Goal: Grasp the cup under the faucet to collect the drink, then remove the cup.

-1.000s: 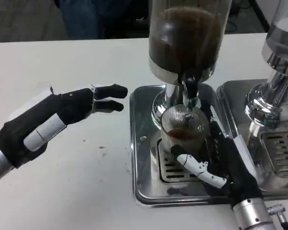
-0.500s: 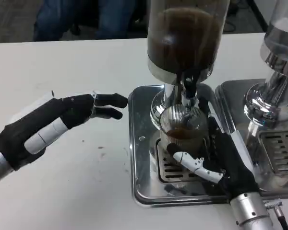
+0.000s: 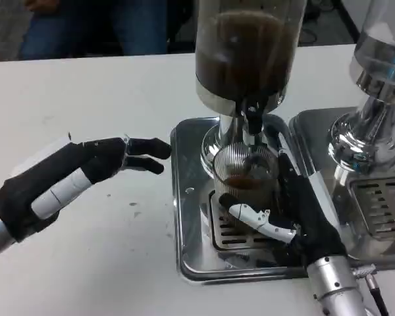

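Right hand [image 3: 296,214] grasping ribbed cup [image 3: 242,174], brown drink inside, under faucet [image 3: 252,122]; left hand [image 3: 85,168] released.

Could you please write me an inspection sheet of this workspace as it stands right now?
Surface: white table, bare where visible apart from a few small specks.
Job's things: ribbed clear cup stands on the drip grate under the faucet, with some brown drink in it; the dispenser tank above holds brown liquid.
Clutter: nothing seen.
Hands: right hand is wrapped around the cup; left hand is stretched out flat over the table, holding nothing, fingertips near the tray.
Cables: a dark cable by the right wrist.
Surroundings: a second dispenser on its own tray at right; a person in jeans behind the table.
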You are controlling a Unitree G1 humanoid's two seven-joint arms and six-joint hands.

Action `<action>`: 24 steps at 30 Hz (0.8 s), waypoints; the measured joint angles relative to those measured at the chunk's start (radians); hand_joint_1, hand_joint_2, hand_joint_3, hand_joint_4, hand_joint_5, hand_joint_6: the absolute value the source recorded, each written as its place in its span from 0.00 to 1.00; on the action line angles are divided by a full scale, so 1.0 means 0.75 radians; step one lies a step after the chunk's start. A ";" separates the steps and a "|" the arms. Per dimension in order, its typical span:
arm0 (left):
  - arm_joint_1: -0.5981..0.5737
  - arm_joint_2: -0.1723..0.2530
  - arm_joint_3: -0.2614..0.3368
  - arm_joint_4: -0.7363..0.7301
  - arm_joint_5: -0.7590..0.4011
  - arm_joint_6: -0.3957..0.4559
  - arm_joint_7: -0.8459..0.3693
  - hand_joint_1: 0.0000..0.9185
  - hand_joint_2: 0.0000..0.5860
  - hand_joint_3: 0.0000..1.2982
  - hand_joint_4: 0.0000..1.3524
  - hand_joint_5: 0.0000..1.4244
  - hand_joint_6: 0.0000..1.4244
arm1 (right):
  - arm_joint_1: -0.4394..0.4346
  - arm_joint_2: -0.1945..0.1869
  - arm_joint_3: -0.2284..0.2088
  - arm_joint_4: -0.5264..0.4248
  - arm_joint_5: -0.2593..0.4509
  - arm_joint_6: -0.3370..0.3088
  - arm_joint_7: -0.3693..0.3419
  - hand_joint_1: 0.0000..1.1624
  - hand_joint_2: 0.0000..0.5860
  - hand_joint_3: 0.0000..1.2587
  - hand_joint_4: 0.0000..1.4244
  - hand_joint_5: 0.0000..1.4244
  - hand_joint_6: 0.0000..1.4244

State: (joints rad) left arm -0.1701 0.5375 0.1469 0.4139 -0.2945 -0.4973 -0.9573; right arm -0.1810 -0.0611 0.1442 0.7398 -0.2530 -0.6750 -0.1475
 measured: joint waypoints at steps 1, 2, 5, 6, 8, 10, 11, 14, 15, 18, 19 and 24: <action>0.003 0.002 0.000 0.000 0.002 0.000 0.000 0.00 0.13 0.26 0.18 0.21 0.15 | -0.006 0.004 0.001 0.005 -0.001 0.000 -0.010 0.68 0.30 0.08 0.16 0.24 0.32; 0.004 0.003 0.000 0.001 0.003 0.000 0.000 0.00 0.12 0.26 0.19 0.21 0.15 | -0.008 0.006 0.004 0.009 -0.005 0.001 -0.012 0.68 0.30 0.09 0.17 0.25 0.33; 0.005 0.006 0.000 0.002 0.005 0.000 0.002 0.00 0.11 0.26 0.19 0.21 0.15 | -0.019 0.019 0.021 0.022 -0.025 0.000 -0.042 0.69 0.30 0.12 0.21 0.28 0.37; 0.005 0.007 0.000 0.004 0.007 0.000 0.002 0.00 0.11 0.26 0.19 0.21 0.15 | -0.022 0.022 0.027 0.027 -0.033 0.001 -0.053 0.69 0.30 0.13 0.22 0.29 0.37; 0.005 0.010 0.000 0.006 0.013 0.000 0.003 0.00 0.11 0.26 0.19 0.21 0.15 | -0.024 0.027 0.031 0.034 -0.041 0.000 -0.075 0.69 0.30 0.14 0.24 0.31 0.41; 0.006 0.011 0.000 0.008 0.017 0.000 0.004 0.00 0.11 0.26 0.19 0.21 0.15 | -0.030 0.031 0.038 0.044 -0.054 -0.001 -0.098 0.70 0.31 0.15 0.25 0.33 0.44; 0.007 0.011 0.000 0.008 0.018 0.000 0.005 0.00 0.11 0.26 0.19 0.21 0.15 | -0.031 0.035 0.040 0.049 -0.061 -0.004 -0.114 0.70 0.31 0.16 0.26 0.34 0.47; 0.009 0.012 0.001 0.010 0.018 0.000 0.009 0.00 0.11 0.26 0.19 0.21 0.15 | -0.030 0.048 0.048 0.057 -0.087 -0.007 -0.165 0.70 0.31 0.19 0.30 0.39 0.55; 0.010 0.012 0.001 0.010 0.019 0.000 0.009 0.00 0.11 0.26 0.19 0.21 0.15 | -0.030 0.054 0.049 0.058 -0.097 -0.007 -0.187 0.70 0.30 0.20 0.32 0.41 0.59; 0.014 0.014 0.001 0.011 0.026 0.000 0.009 0.00 0.11 0.26 0.19 0.21 0.15 | -0.021 0.069 0.054 0.061 -0.125 -0.010 -0.255 0.72 0.30 0.25 0.37 0.47 0.68; 0.014 0.015 0.001 0.011 0.027 0.000 0.009 0.00 0.11 0.26 0.19 0.21 0.15 | -0.018 0.071 0.055 0.061 -0.132 -0.011 -0.276 0.72 0.30 0.26 0.38 0.48 0.71; 0.015 0.017 0.001 0.012 0.030 0.000 0.009 0.00 0.11 0.26 0.20 0.21 0.15 | 0.000 0.080 0.056 0.061 -0.166 -0.020 -0.397 0.73 0.32 0.32 0.44 0.56 0.82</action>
State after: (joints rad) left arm -0.1588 0.5501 0.1474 0.4226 -0.2717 -0.4973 -0.9506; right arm -0.1810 -0.0009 0.1863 0.7855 -0.3774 -0.6902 -0.4450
